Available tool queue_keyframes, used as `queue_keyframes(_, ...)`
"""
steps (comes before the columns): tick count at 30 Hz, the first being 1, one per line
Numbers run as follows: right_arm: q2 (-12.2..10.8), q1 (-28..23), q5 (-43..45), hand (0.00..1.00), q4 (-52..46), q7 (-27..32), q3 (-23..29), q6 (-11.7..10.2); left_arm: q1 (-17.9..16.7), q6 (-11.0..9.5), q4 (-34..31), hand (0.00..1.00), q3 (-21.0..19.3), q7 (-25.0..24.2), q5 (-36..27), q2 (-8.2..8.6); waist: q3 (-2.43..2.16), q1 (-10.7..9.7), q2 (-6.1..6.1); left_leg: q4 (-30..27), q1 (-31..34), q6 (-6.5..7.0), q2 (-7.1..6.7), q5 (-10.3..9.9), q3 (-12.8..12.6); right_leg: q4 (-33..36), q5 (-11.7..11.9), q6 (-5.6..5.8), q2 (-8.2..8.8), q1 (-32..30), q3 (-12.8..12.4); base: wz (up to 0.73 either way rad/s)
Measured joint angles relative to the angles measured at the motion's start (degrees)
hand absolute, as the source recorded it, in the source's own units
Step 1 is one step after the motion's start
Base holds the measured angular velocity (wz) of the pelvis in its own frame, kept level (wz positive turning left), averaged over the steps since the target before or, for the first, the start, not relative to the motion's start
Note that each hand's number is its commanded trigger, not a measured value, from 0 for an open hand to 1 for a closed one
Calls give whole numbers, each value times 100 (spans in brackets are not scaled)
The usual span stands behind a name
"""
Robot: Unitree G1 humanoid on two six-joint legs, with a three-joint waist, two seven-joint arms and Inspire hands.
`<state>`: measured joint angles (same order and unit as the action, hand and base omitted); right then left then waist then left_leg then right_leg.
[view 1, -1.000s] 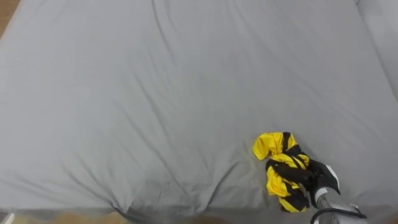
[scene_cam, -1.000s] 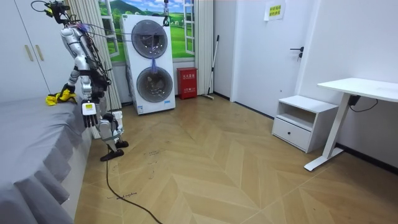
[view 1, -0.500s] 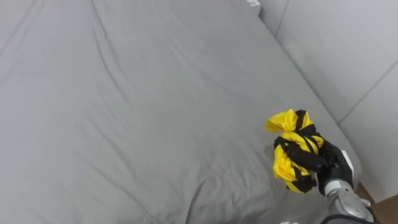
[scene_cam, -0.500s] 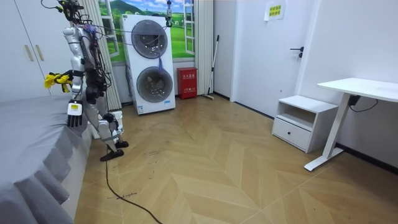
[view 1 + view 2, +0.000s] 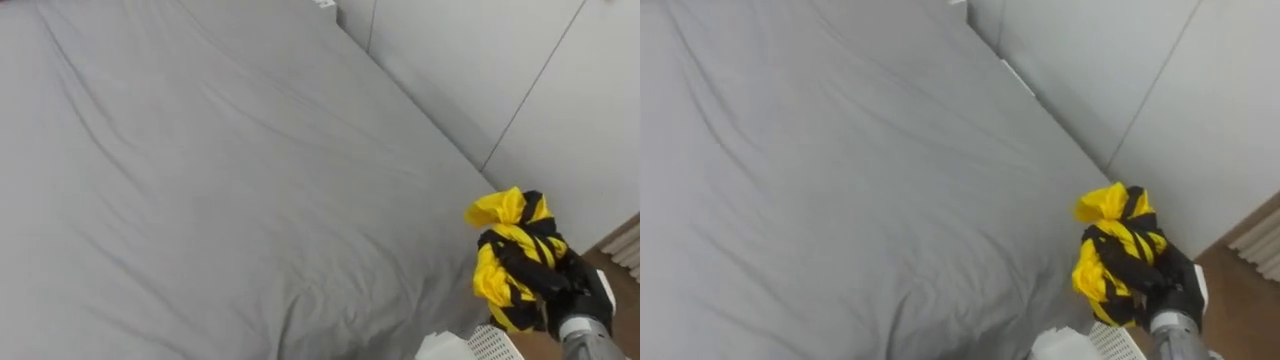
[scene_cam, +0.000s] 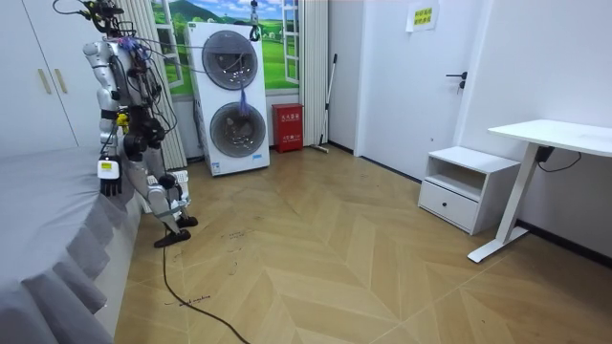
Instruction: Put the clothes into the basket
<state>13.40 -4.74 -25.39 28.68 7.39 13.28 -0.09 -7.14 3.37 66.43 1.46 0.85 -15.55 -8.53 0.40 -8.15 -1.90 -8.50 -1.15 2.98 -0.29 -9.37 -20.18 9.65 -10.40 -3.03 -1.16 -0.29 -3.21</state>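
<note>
A bunched yellow and black garment [image 5: 512, 258] hangs in the air just past the right edge of the grey bed [image 5: 220, 190]. My right hand [image 5: 578, 292] is shut on it from the right, dark fingers curled into the cloth. Just below, the gridded top of a white basket [image 5: 492, 343] peeks in at the bottom edge. In the room view I stand upright at the bed's side, and my left hand [image 6: 107, 182] hangs by my hip with relaxed fingers, holding nothing.
White wardrobe doors [image 5: 520, 70] stand close behind the bed's right edge. A pale lump [image 5: 440, 348] lies next to the basket. Curtains [image 6: 143, 67] and stacked washing machines [image 6: 229, 96] are behind me, with open wood floor [image 6: 335, 258] beyond.
My right hand has lifted the garment off the bed and carried it right, past the bed's edge. My body and head have turned right, bringing wardrobe and basket into sight.
</note>
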Motion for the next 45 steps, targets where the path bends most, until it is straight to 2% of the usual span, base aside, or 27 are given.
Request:
queue_keyframes(3,0,-110,-2,100,0,-3,0,149,-27,54,6,0,-30,15,-1,-3,5,-57,-2,0,2,-1,0,0,-63,13,0,2,-2,-43,-102,-19)
queue_keyframes(5,0,-111,23,100,0,-5,27,157,-35,113,21,0,-101,10,-2,-2,4,-108,14,0,3,-11,6,-7,-143,12,4,9,-8,-62,-152,-16)
queue_keyframes(7,12,-95,13,100,-1,5,164,155,-38,155,-2,0,-66,-9,-11,5,-20,-157,102,-18,110,-27,38,-59,-165,32,15,18,-36,-186,-176,-9)
queue_keyframes(10,62,-66,61,100,-2,109,174,154,-19,157,-24,0,21,-29,-52,4,-21,-236,221,-28,298,-12,54,-72,-164,128,33,24,-59,-407,-207,-4)
queue_keyframes(12,93,-29,67,100,7,135,206,154,-10,162,-23,0,121,-46,-142,7,-53,-291,337,-36,441,-11,56,-72,-182,205,41,27,-67,-587,-237,-8)
queue_keyframes(13,144,77,75,100,108,123,234,144,29,163,4,0,159,-79,-140,17,-38,-326,420,-54,545,-9,59,-71,-187,251,47,35,-73,-718,-268,-13)
queue_keyframes(14,164,153,94,100,198,119,258,144,45,163,15,0,167,-104,-140,21,-36,-341,454,-72,601,-8,59,-71,-191,291,47,36,-73,-793,-281,-15)
queue_keyframes(16,261,449,102,100,577,124,319,143,116,163,26,0,263,-166,-181,22,-42,-390,595,-146,859,-3,64,-68,-203,421,41,44,-76,-1103,-303,-11)
queue_keyframes(18,362,670,79,100,836,133,317,137,231,162,57,0,331,-168,-182,19,-5,-383,673,-250,1076,2,77,-64,-230,605,33,48,-76,-1369,-332,-13)
queue_keyframes(20,380,940,63,100,1059,202,312,123,341,157,108,0,383,-172,-247,15,3,-365,752,-329,1305,24,90,-51,-290,763,28,50,-82,-1654,-368,-16)
queue_keyframes(23,410,1428,-62,100,1578,289,312,38,498,124,208,0,562,-224,-303,14,42,-341,853,-396,1581,77,79,-16,-316,962,11,54,-85,-2027,-457,-10)
queue_keyframes(25,440,1672,-197,100,1861,403,312,-23,670,96,247,0,568,-267,-299,15,47,-241,894,-450,1833,131,67,23,-325,1137,-10,57,-67,-2335,-457,2)
queue_keyframes(28,533,1997,-267,100,2283,436,272,-33,752,-32,223,0,670,-274,-297,8,46,-178,934,-475,2126,164,34,93,-323,1307,-20,64,-26,-2667,-433,10)
queue_keyframes(33,563,2062,-856,100,2692,507,169,-115,913,-107,139,0,868,-254,-318,8,45,61,963,-485,2366,173,26,132,-284,1338,-18,60,-5,-2902,-348,8)
queue_keyframes(38,582,2236,-1038,100,2970,580,30,-127,1008,-128,37,0,1078,-254,-407,-15,42,112,995,-493,2649,188,-29,150,-214,1523,-64,55,52,-3220,-282,9)
queue_keyframes(40,601,2317,-1045,100,3128,569,4,-127,1039,-134,4,0,1135,-254,-433,-20,65,126,962,-491,2676,190,-59,151,-193,1629,-105,46,112,-3285,-152,9)
queue_keyframes(42,613,2345,-1065,100,3150,568,-82,-126,1073,-163,2,0,1195,-254,-503,-53,96,153,918,-492,2688,190,-63,151,-176,1608,-129,42,123,-3281,-124,6)
queue_keyframes(43,624,2369,-1072,71,3151,560,-87,-126,1092,-204,0,0,1254,-254,-512,-73,110,174,898,-495,2708,190,-64,151,-168,1598,-136,44,126,-3290,-121,5)
queue_keyframes(44,636,2373,-1083,2,3152,562,-88,-126,1097,-213,-4,0,1288,-254,-513,-78,110,178,898,-500,2718,190,-64,151,-157,1588,-138,43,129,-3292,-114,8)
queue_keyframes(45,654,2395,-1123,0,3162,568,-88,-126,1101,-222,-17,0,1349,-254,-513,-93,110,183,898,-508,2737,190,-64,151,-139,1550,-142,45,135,-3294,-84,11)
